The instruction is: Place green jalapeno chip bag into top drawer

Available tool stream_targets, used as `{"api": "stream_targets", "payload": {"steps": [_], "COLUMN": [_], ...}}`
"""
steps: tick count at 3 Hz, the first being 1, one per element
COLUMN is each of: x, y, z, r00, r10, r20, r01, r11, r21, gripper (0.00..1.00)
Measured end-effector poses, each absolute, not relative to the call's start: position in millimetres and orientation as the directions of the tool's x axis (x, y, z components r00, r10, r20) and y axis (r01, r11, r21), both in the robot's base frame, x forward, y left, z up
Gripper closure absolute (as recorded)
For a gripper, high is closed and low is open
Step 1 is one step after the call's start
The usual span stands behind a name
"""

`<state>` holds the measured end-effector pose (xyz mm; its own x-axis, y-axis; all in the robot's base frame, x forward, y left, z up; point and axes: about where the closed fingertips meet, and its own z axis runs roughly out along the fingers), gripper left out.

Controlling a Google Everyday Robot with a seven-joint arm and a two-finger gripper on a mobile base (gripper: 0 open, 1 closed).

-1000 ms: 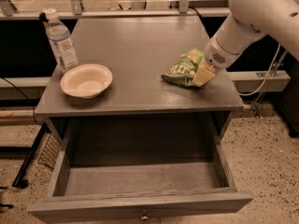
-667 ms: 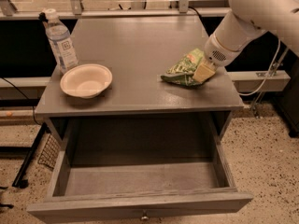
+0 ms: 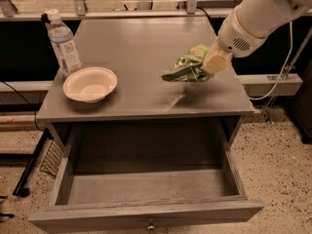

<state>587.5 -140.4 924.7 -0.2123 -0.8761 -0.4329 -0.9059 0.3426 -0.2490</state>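
The green jalapeno chip bag [image 3: 186, 66] is crinkled, light and dark green, and hangs a little above the grey table top [image 3: 141, 48] at its right side. My gripper [image 3: 210, 65] is shut on the bag's right end, under the white arm that comes in from the upper right. The top drawer [image 3: 146, 191] is pulled open below the table's front edge, wide, shallow and empty, with a small round knob [image 3: 151, 224] on its front. The bag is behind and above the drawer.
A white bowl [image 3: 90, 84] sits on the table's left front. A clear water bottle [image 3: 63, 42] stands behind it at the left edge. A white rail [image 3: 273, 82] and cables run to the right of the table. Speckled floor surrounds it.
The bag has been lifted off the table top and now hangs in my gripper, slightly higher and nearer the table's front than before.
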Motion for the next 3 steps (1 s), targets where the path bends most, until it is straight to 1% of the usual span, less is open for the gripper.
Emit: {"api": "stream_targets", "payload": {"steps": [1,2,3], "x": [532.5,519.4,519.4], "y": [-129.4,-129.4,-129.4], "z": [943.4,941.6,941.6], "r00": [-0.051,-0.018,-0.018], "r10": [-0.914,-0.923,-0.923], "r20": [-0.402,-0.384,-0.384], "r01": [-0.965,-0.977,-0.977], "r11": [0.148,0.098,0.098], "r21": [-0.215,-0.190,-0.190], "gripper": [1.00,1.00,1.00]}}
